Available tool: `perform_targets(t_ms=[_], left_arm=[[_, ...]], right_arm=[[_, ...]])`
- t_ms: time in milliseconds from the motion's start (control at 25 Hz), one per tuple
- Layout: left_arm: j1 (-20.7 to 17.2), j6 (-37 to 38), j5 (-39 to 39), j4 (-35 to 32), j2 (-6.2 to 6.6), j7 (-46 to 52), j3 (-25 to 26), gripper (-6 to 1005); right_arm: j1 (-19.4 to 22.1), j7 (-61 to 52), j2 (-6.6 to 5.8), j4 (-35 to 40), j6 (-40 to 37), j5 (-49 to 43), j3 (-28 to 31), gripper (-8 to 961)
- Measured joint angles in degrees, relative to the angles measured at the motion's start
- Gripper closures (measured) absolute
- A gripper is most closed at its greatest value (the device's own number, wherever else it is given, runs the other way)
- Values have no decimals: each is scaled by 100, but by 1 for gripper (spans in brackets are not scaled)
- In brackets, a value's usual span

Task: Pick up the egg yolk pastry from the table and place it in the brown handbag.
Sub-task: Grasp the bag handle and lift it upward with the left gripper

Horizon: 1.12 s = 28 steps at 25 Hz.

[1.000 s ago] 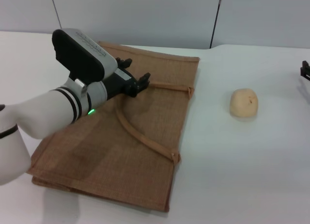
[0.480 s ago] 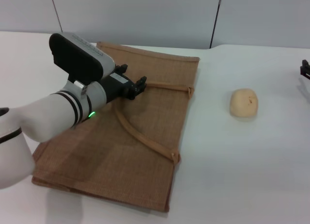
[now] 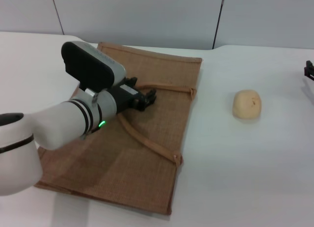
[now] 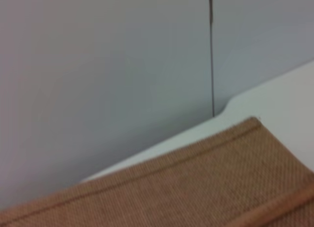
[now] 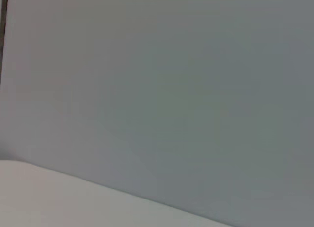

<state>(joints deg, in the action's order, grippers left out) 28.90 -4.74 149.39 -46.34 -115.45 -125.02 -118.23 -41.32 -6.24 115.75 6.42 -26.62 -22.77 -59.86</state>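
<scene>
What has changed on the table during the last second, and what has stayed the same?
The left gripper drew back over the brown handbag, then pushed forward again, lower, beside a handle. It has taken hold of nothing visible. The egg yolk pastry, the bag and the right gripper at the edge have not moved.

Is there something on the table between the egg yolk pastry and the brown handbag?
Nothing visible: only bare table lies between the egg yolk pastry and the brown handbag. The left pincer is over the bag.

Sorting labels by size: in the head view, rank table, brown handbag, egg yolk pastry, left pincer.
1. table
2. brown handbag
3. Egg yolk pastry and left pincer look alike; unranked.
</scene>
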Motion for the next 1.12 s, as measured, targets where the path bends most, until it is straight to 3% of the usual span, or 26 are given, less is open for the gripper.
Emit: perform_targets(t_ms=[880,1120], left_arm=[[-114,703,24,-531,268,197,-450,389],[-93,1066,49,-542,223,194,-628,393]], right_arm=[[36,0,0,-1,9,0,0,68],[36,0,0,-1,9,1,0,68]])
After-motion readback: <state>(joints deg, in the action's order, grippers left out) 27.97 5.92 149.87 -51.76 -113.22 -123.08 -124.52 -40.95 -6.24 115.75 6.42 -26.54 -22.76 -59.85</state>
